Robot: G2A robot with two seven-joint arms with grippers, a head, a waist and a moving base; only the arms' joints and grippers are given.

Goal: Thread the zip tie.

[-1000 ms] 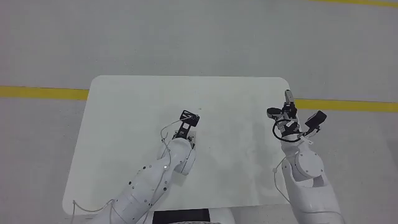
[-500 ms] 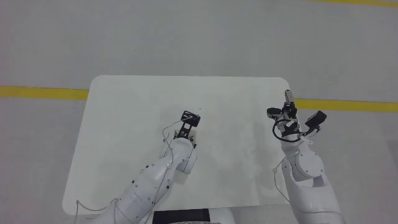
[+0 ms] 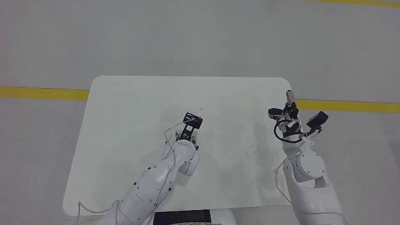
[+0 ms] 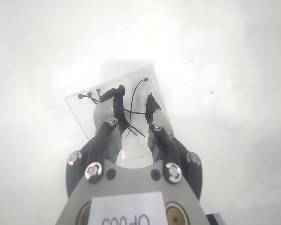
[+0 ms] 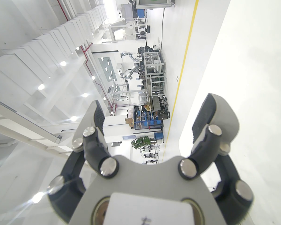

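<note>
On the white table (image 3: 125, 112) the left gripper (image 4: 135, 94) had edged over the clear tray (image 4: 84, 108); its spread fingers (image 4: 118, 107) straddled a black zip tie (image 4: 132, 99); the right gripper (image 5: 152, 108) gaped empty; pickup looked imminent.

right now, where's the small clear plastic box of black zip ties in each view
top view: the clear plastic box sits near mid-table, just ahead of the left gripper.
left wrist view: the box is at the picture's centre, under the left gripper's open fingers.
right wrist view: this camera faces the hall, away from the box.
shared landmark: the white table.
</note>
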